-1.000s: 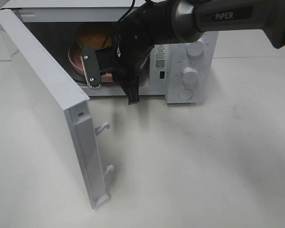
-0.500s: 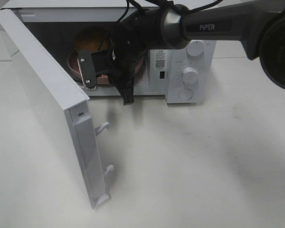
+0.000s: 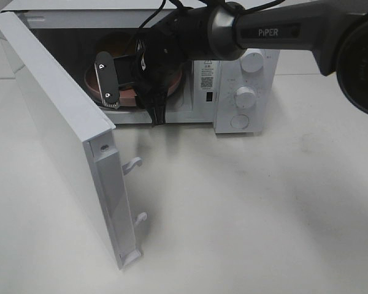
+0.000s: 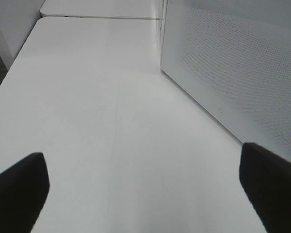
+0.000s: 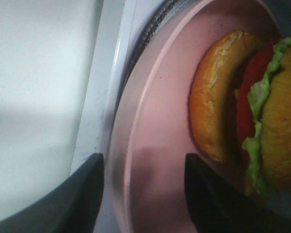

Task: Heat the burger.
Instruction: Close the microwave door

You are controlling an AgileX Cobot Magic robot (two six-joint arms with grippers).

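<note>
Spreading wider than before, right tool [image 5: 144,167] releases pink plate [image 5: 157,97] beneath burger [image 5: 247,107]; left tool [image 4: 141,155] gapes.

From my station, the burger [image 5: 262,121] shows a glossy golden-brown bun with a pale, crusty, pitted edge. Its lettuce looks thin and frilly. The pink plate [image 5: 160,97] under it is smooth with a soft sheen; plastic or glazed ware, I cannot tell which. The microwave [image 3: 245,92] casing reads as white painted metal, satin. Its door [image 3: 55,116] carries a finely dotted mesh panel, and the 2 latch hooks [image 3: 135,163] look like white plastic. The table [image 3: 264,214] is matt white, smooth and faintly scuffed. The right arm [image 3: 282,30] has a dark matt shell with a grey metallic collar. The right gripper [image 5: 143,165] has dull black fingers.
</note>
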